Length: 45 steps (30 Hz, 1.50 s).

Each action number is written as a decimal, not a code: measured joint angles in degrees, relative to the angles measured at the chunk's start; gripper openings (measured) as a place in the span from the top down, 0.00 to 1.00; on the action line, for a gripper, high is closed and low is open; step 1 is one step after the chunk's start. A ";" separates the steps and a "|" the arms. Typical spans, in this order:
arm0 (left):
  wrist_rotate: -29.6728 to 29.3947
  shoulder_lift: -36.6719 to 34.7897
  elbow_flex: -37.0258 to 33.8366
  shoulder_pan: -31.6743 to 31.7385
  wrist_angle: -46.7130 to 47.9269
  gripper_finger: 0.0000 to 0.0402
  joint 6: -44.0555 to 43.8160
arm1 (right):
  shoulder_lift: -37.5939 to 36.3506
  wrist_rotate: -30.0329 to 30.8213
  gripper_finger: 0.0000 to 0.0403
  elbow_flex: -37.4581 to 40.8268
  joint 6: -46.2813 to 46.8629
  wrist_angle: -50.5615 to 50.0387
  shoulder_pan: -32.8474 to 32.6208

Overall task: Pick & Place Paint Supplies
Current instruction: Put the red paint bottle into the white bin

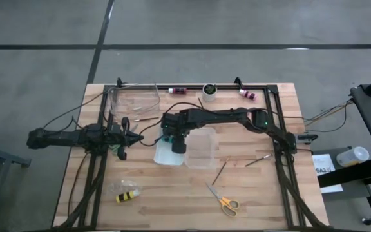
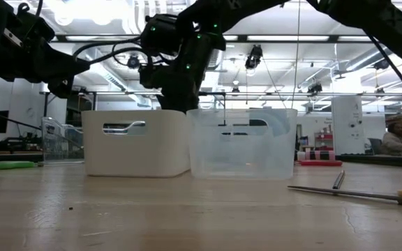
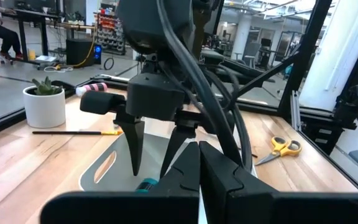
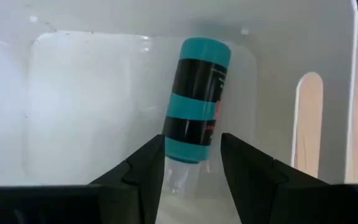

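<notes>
Inside white bin (image 4: 73, 99), teal bottle (image 4: 196, 99), label unreadable, right jaws open, left closed.

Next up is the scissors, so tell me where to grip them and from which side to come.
Grip the yellow-handled scissors at the pivot where the blades meet the handles, coming straight down from above. They lie flat on the table with bare wood around them, blades pointing toward the bins; fingers should close across the narrow neck, not the wide loops.
</notes>
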<state>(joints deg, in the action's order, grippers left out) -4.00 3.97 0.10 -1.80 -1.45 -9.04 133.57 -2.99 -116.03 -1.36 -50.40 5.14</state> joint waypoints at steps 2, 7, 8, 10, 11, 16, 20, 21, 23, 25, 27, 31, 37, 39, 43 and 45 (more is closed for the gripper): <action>0.01 0.00 0.01 0.01 0.00 1.00 0.00 | -0.01 -0.03 0.62 0.00 -0.06 0.01 -0.04; 0.01 0.00 0.02 0.00 0.00 1.00 0.00 | -0.25 0.02 0.62 0.00 -0.43 -0.37 -0.04; -0.01 0.00 0.00 0.00 0.00 1.00 0.00 | -0.35 0.00 0.62 0.00 -0.57 -0.31 -0.03; 0.00 0.00 0.00 0.02 0.00 1.00 0.00 | -0.43 -0.01 0.62 0.00 -0.57 -0.35 -0.04; 0.01 0.00 0.02 0.02 0.00 1.00 0.00 | -0.43 -0.04 0.62 0.00 -0.55 -0.34 -0.04; -0.01 0.00 0.02 0.00 0.00 1.00 0.00 | -0.91 3.76 0.61 0.01 -0.27 -0.92 -0.14; -0.01 0.00 0.01 0.01 0.00 1.00 0.00 | -3.17 9.42 0.61 0.19 -0.58 -1.60 -0.14; -0.01 0.00 0.00 0.02 0.00 1.00 0.00 | -4.01 10.64 0.61 0.34 -0.88 -1.68 -0.12; -0.01 0.00 0.00 0.02 0.00 1.00 0.00 | -6.09 12.09 0.61 1.14 -1.69 -1.48 0.21; -0.01 0.00 0.01 0.02 0.00 1.00 0.00 | -8.17 12.14 0.61 2.70 -3.01 -0.65 0.80; -0.01 0.00 0.01 0.02 0.00 1.00 0.00 | -10.40 12.18 0.61 5.11 -4.71 1.62 1.50; -0.01 0.00 0.00 0.00 0.00 1.00 0.00 | -16.34 11.69 0.54 13.42 -8.73 10.84 3.29; 0.00 -0.03 0.02 0.00 0.00 1.00 0.00 | -25.59 8.55 0.39 27.24 -14.87 26.02 7.30; 0.00 -0.02 0.00 0.02 0.00 1.00 0.00 | -28.12 8.23 0.36 30.45 -16.13 29.69 9.23; 0.08 0.12 0.00 0.00 0.02 1.00 0.00 | -31.06 -0.07 0.34 33.86 -17.07 34.23 14.61; 0.09 0.38 0.00 0.01 -0.04 1.00 0.00 | -31.20 -5.66 0.34 34.03 -17.53 34.87 17.68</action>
<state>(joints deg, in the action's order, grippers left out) -3.92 4.35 0.10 -1.80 -1.49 -9.04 102.37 -8.66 -82.00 -18.89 -15.53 22.82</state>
